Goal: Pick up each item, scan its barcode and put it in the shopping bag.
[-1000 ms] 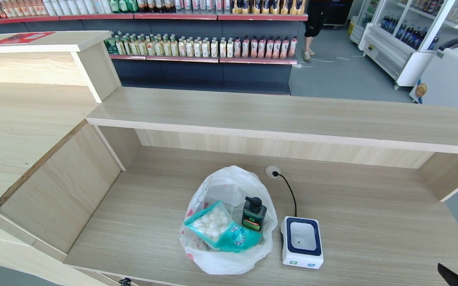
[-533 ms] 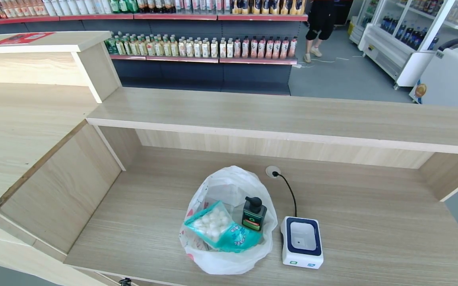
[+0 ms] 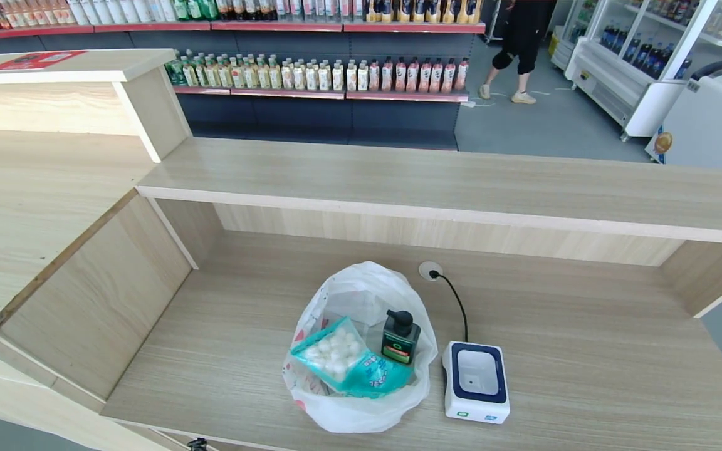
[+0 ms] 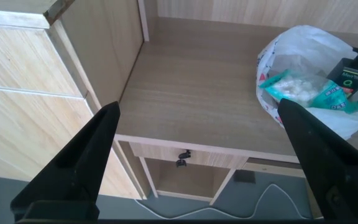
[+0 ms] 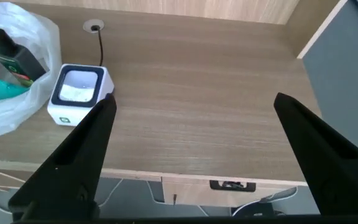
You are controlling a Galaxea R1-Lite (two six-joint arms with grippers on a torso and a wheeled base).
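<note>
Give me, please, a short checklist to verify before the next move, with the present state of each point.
1. Teal packet inside the shopping bag: ok.
2. Pump bottle inside the bag: ok.
3. Both barcodes scanned: cannot tell.
4. Scanner beside the bag, window up: ok.
5. Left gripper open, holding nothing: ok.
6. Right gripper open, holding nothing: ok.

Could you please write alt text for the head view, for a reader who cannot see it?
An open white shopping bag sits on a wooden checkout counter, holding a teal packet of white balls and a dark pump bottle. A white-and-blue barcode scanner sits just to its right, its black cable running to a hole in the counter.
</note>
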